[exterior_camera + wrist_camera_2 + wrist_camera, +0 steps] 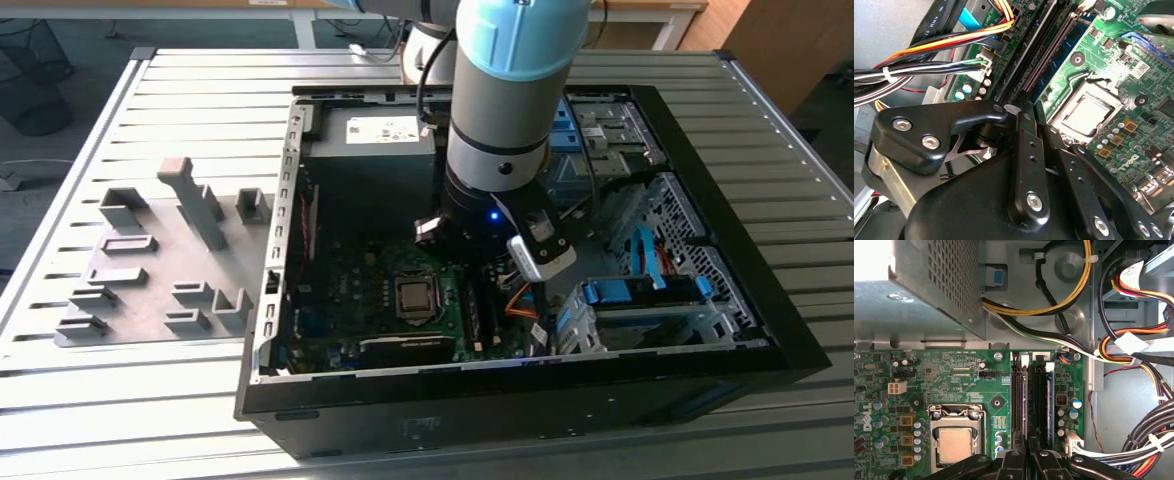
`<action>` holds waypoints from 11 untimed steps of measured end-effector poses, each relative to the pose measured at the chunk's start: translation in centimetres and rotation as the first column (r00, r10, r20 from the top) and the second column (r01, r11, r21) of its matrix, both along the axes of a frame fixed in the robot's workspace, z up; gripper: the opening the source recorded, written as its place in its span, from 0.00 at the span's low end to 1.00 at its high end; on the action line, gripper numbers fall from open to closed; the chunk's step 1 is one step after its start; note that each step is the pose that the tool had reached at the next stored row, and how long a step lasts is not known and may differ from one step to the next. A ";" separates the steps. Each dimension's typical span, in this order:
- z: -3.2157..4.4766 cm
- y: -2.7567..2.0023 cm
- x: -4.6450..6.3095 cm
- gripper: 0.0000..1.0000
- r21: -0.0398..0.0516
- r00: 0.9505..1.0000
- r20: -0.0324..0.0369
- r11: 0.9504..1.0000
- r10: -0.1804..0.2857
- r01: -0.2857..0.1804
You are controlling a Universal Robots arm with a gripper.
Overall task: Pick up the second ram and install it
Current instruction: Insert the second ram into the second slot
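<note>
The second ram (1024, 410) shows in the first wrist view as a thin pale strip seen edge-on. It stands in line with a memory slot beside the processor (955, 445), and its near end runs in under my fingertips. My gripper (1027, 454) is low over the motherboard with its black fingers (1026, 150) drawn close together on that strip. How deep the stick sits in the slot is hidden. In the exterior view my arm (501, 150) reaches down into the open computer case (747, 330).
Another bluish stick (1050, 410) stands in a slot farther from the processor. Bundled cables (1134, 355) and the power supply (929, 285) crowd the board's edges. A grey fixture plate (147, 270) lies on the slatted table at the exterior view's left.
</note>
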State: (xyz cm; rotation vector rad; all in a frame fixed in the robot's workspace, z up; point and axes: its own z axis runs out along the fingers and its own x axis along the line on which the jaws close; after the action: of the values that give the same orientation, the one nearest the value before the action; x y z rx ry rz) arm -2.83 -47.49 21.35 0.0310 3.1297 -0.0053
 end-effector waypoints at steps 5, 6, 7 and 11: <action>0.01 0.03 0.0 0.14 0.000 1.000 0.000 1.000 0.000 0.000; 0.02 0.04 0.0 0.14 0.000 1.000 0.000 1.000 0.000 0.000; 0.03 0.04 0.0 0.14 0.000 1.000 0.000 1.000 0.000 0.000; 0.04 0.05 0.0 0.14 0.000 1.000 0.000 1.000 0.004 -0.004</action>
State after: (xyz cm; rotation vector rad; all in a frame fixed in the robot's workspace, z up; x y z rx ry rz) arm -2.83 -47.43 21.39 0.0253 3.1297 -0.0051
